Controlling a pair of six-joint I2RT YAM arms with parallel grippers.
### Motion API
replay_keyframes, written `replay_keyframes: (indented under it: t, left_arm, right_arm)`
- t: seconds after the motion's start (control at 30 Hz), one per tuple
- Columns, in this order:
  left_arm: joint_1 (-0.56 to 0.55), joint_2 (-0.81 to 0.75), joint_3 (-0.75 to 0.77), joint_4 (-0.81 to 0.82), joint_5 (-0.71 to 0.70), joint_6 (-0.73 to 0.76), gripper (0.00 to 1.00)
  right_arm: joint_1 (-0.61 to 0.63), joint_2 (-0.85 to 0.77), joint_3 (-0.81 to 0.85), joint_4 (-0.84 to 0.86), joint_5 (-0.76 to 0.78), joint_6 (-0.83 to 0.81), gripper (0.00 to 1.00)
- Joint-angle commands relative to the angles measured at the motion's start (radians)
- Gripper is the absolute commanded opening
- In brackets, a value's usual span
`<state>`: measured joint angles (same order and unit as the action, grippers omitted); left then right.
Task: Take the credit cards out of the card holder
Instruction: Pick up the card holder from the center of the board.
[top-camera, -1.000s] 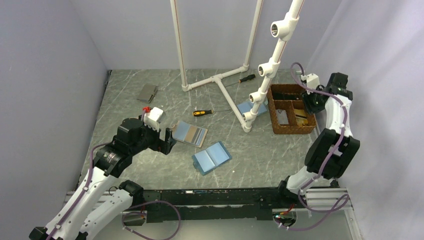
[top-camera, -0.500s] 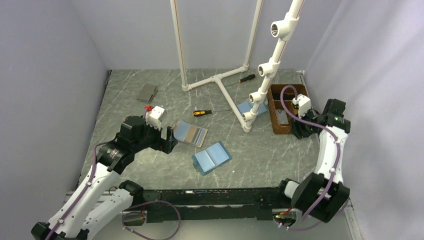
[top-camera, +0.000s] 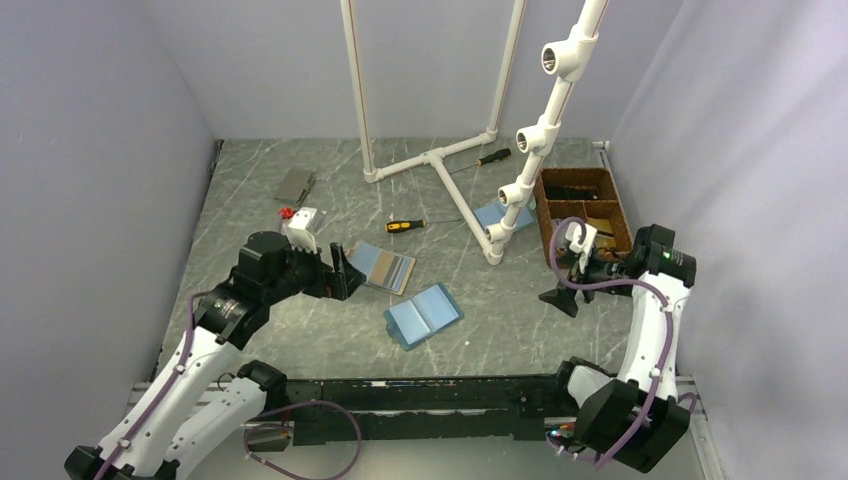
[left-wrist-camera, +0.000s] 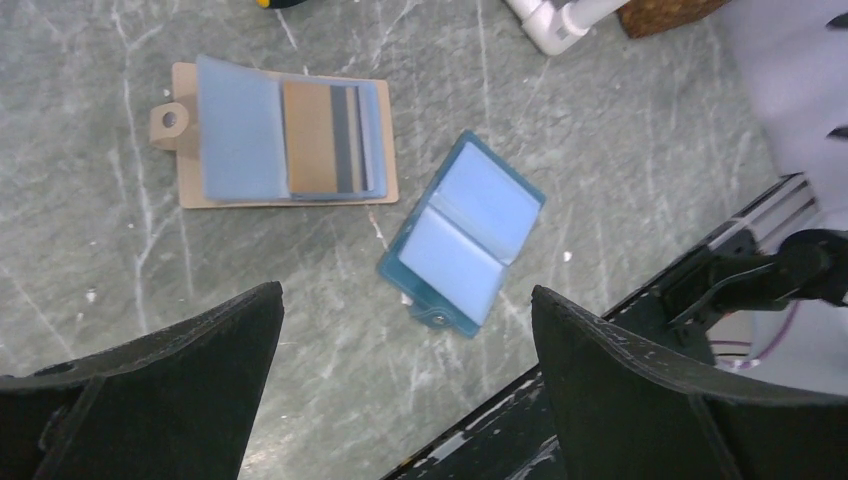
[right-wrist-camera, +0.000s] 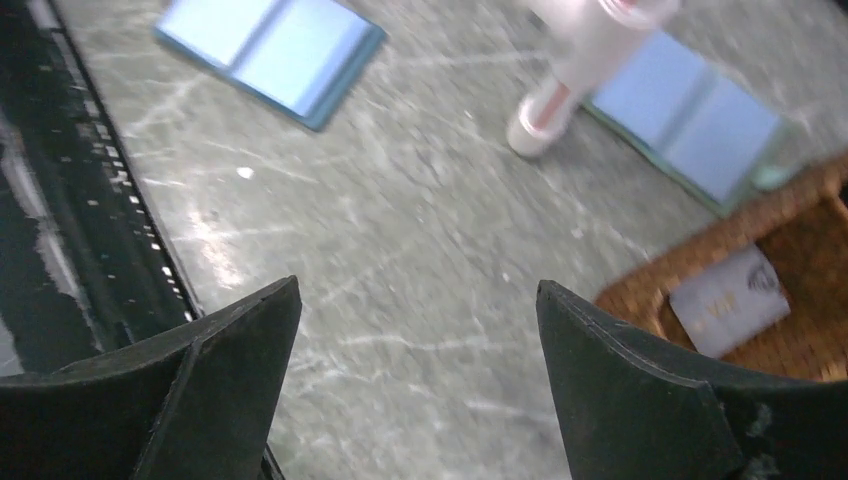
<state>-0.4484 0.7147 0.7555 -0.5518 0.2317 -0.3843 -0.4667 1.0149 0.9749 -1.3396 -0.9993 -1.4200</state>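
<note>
The card holder (top-camera: 382, 267) lies open on the grey table, tan at the edges with blue-grey panels. In the left wrist view the card holder (left-wrist-camera: 285, 140) shows a brown and grey striped credit card (left-wrist-camera: 325, 138) in its right panel. My left gripper (top-camera: 340, 275) hovers open just left of it, and nothing sits between the jaws of the left gripper (left-wrist-camera: 407, 295). My right gripper (top-camera: 562, 290) is open over bare table just near of the wicker basket (top-camera: 543, 205). In its own view the right gripper (right-wrist-camera: 420, 285) is empty.
A light-blue bifold (top-camera: 423, 315) lies open near the middle, and another blue wallet (top-camera: 497, 215) sits behind the white pipe frame (top-camera: 440, 170). The basket (right-wrist-camera: 640, 290) holds a grey card (right-wrist-camera: 728, 300). A screwdriver (top-camera: 405, 225) and a small grey wallet (top-camera: 295, 184) lie further back.
The right arm has swung from above the basket down to the near side of it, and its jaws have opened wide. The left gripper has edged slightly toward the card holder.
</note>
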Motion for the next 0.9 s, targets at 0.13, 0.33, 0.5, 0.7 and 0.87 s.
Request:
replay_keyframes:
  t: [0.13,0.33,0.5,0.7,0.87]
  left_arm:
    - [0.004,-0.004,0.004,0.093,0.034,-0.127,0.99]
    - [0.005,0.025,-0.005,0.104,0.030,-0.149,0.99]
    - [0.005,0.058,-0.011,0.132,0.026,-0.155,0.99]
    - [0.008,0.124,-0.016,0.166,0.012,-0.150,0.99]
    - [0.013,0.221,0.036,0.184,0.022,-0.079,0.99]
  right_arm:
    - [0.322,-0.101,-0.042,0.188,-0.154,0.234,0.91]
    - [0.535,-0.117,-0.048,0.432,-0.054,0.496,0.91]
    - [0.665,-0.015,0.011,0.418,-0.006,0.503,0.92]
    - [0.697,0.017,0.004,0.379,-0.035,0.409,0.93]
    - [0.697,0.003,-0.040,0.347,-0.047,0.331,0.94]
